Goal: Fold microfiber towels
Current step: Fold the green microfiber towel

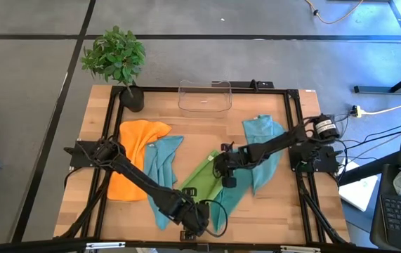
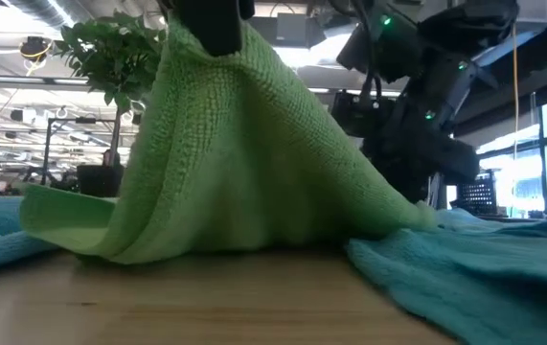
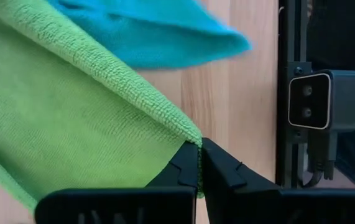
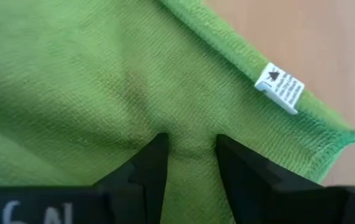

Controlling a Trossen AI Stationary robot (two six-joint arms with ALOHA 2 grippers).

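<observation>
Lime green towel (image 1: 205, 180) lies near the middle of the worktop (image 1: 207, 123), running toward its front edge, pulled up into a tent between 2 tools. The left tool (image 3: 199, 163) has its fingers pressed together on one corner of it, close to the front edge by a small camera (image 3: 317, 102) on the frame. The right tool (image 4: 191, 163) pinches a fold of the same towel farther in, next to its white label (image 4: 279, 88). An orange towel (image 1: 133, 158) lies toward the left edge, with teal towels (image 1: 260, 151) around the green one. From table height the raised towel hides the right tool and most of the worktop behind.
</observation>
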